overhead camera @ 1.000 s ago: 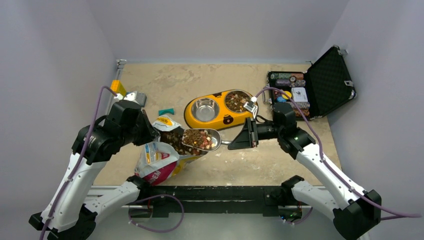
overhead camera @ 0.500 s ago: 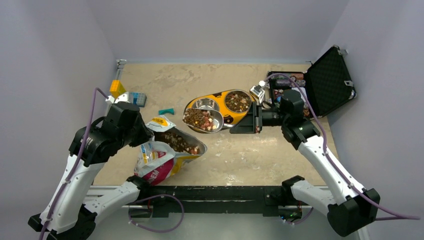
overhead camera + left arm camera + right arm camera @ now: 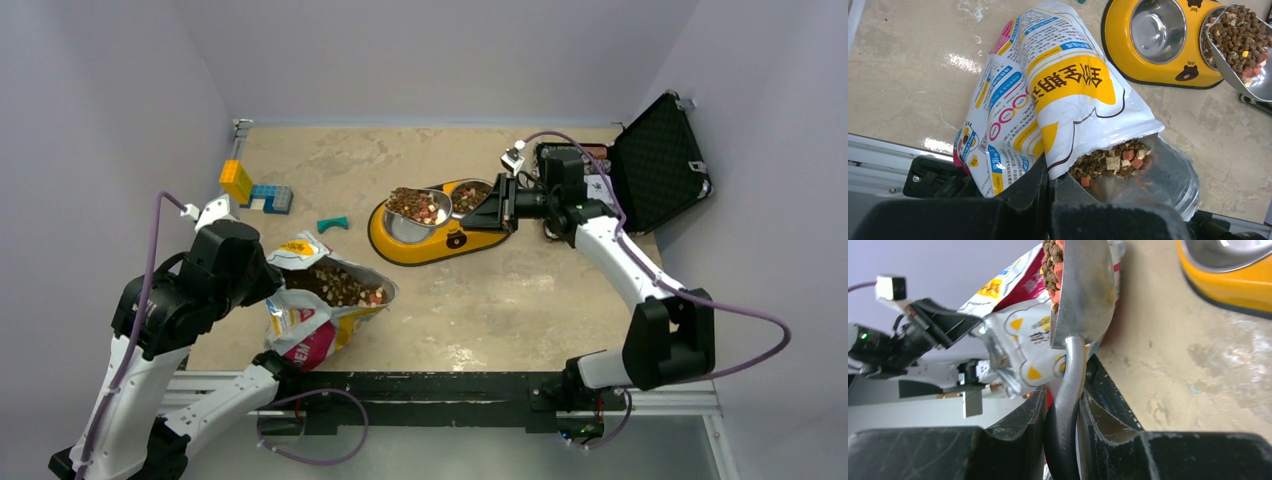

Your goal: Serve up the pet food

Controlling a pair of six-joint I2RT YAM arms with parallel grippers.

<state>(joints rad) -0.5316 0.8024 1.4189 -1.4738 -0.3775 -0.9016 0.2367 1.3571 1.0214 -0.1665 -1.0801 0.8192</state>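
The pet food bag [image 3: 305,325] lies open on the table, with kibble [image 3: 340,285] showing in its mouth. My left gripper [image 3: 272,285] is shut on the bag's upper edge; the left wrist view shows its jaws [image 3: 1049,172] pinching the rim beside the kibble [image 3: 1113,160]. My right gripper [image 3: 500,205] is shut on the handle of the metal scoop [image 3: 420,205]. The scoop is full of kibble and hangs over the left steel bowl of the yellow feeder [image 3: 430,250]. The right bowl [image 3: 472,195] holds kibble. The right wrist view shows the handle [image 3: 1070,375] clamped between the jaws [image 3: 1063,397].
An open black case with poker chips [image 3: 640,170] stands at the back right, close behind my right wrist. A yellow block [image 3: 236,180], a blue block [image 3: 270,197] and a small teal piece [image 3: 333,223] lie at the back left.
My right arm has carried the full scoop from above the bag away and back to above the feeder's left bowl. My left gripper has shifted slightly nearer and left, with the bag edge in it.
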